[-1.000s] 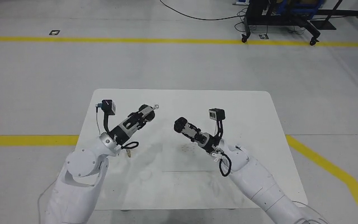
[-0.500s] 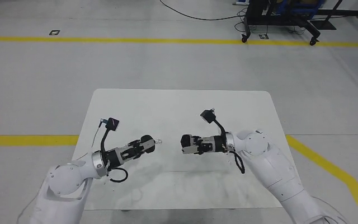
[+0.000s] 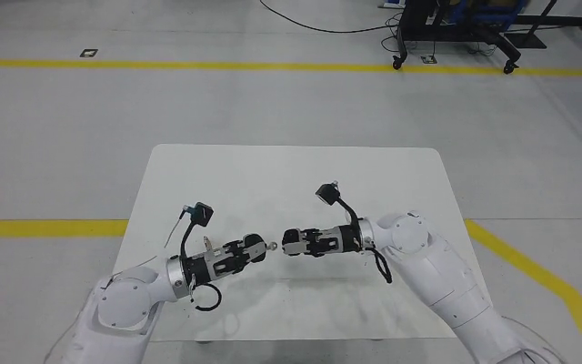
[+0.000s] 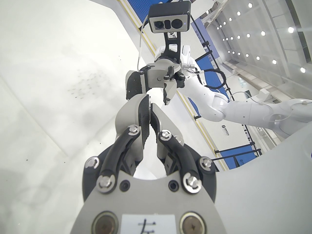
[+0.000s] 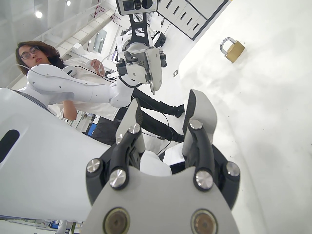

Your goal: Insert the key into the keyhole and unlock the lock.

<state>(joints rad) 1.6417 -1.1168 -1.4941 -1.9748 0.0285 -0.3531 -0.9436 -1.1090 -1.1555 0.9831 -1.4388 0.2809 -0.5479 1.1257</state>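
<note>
Tabletop [image 5: 268,86], white and rectangular, lies under both arms. Right gripper [image 5: 164,101]: fingers spread, nothing between them. Left gripper [image 4: 150,107]: fingers clamped on the small silver key [image 3: 270,244], which projects toward the right fingertips, just apart. Brass padlock with steel shackle [image 5: 232,49]: flat on the tabletop, well beyond the right fingertips, toward the table-side finger (long axis apparently oblique to them).
</note>
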